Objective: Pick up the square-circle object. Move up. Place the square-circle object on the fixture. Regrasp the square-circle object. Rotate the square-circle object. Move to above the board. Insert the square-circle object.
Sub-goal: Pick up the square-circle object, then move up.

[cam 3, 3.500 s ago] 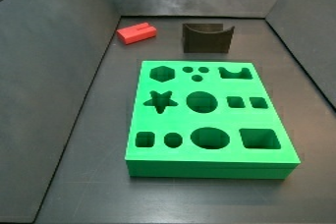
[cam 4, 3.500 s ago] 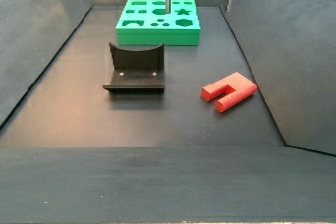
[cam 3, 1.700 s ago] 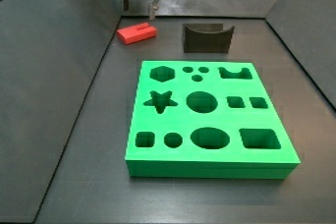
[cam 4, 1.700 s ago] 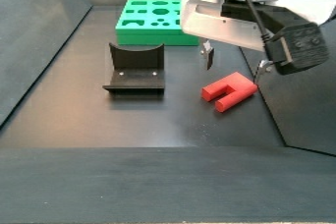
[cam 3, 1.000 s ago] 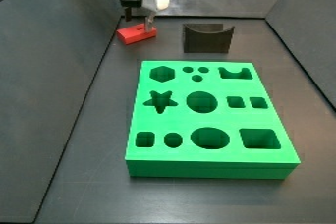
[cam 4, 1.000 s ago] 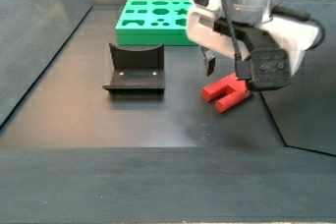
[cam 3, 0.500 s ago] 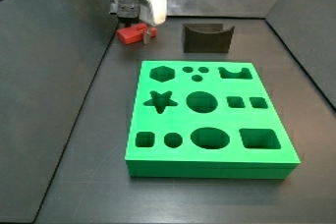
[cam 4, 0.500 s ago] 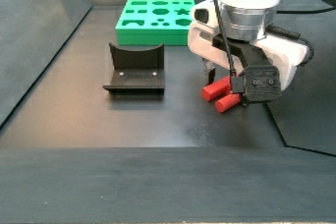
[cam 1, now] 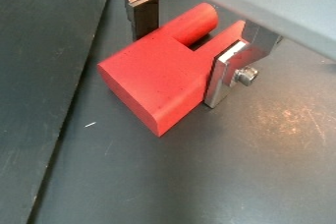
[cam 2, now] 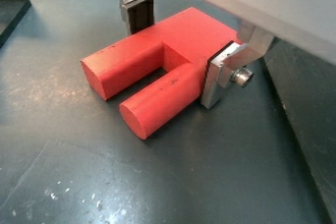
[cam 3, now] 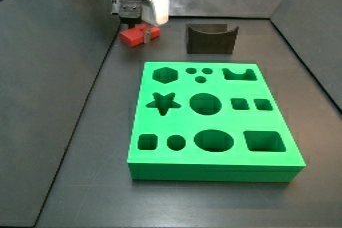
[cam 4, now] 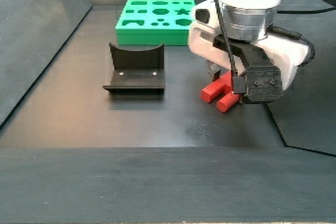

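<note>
The red square-circle object (cam 1: pixel 151 76) (cam 2: pixel 144 71) lies on the dark floor, its two legs pointing away from the block end. My gripper (cam 1: pixel 186 43) (cam 2: pixel 182 41) straddles its block end. One silver finger (cam 1: pixel 230 71) sits flat against one side, and the other finger (cam 1: pixel 140 17) meets the opposite edge. In both side views the gripper (cam 3: pixel 134 27) (cam 4: pixel 234 85) stands low over the object (cam 3: pixel 135 37) (cam 4: pixel 217 92). The dark fixture (cam 3: pixel 210 38) (cam 4: pixel 134 69) stands apart from it. Farther off lies the green board (cam 3: pixel 183 87) (cam 4: pixel 151 39).
Dark sloping walls enclose the floor. One wall (cam 4: pixel 296 90) rises close beside the gripper and the object, the same wall (cam 3: pixel 67 32) runs along the object's side of the floor.
The gripper came into view above the red object and lowered until its fingers straddled it. Over the last half second the fingers have closed in on it.
</note>
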